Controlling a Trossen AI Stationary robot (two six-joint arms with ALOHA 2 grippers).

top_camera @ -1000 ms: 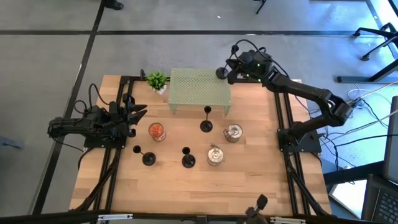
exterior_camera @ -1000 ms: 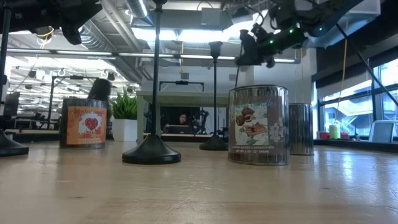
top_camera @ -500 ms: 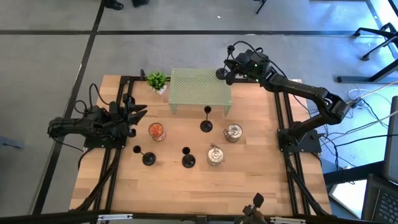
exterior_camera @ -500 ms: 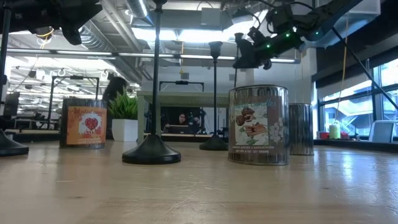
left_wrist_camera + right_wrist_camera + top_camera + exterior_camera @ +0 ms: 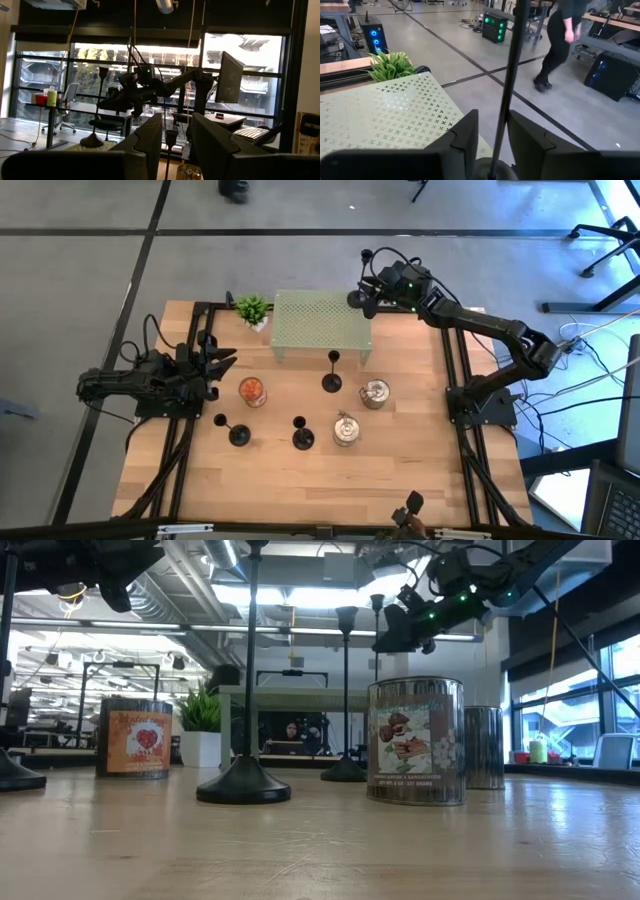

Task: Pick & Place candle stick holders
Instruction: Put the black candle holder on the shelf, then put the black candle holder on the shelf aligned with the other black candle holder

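Candlestick (image 5: 506,95) stands upright between right claw (image 5: 492,135) fingers, over the perforated shelf (image 5: 320,320).

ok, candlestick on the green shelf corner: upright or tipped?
Upright: the candlestick stem stands vertical between the right claw fingers, base on the green shelf.

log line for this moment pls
right end effector: around candlestick stem, at rack corner | left end effector: idle, table's left edge
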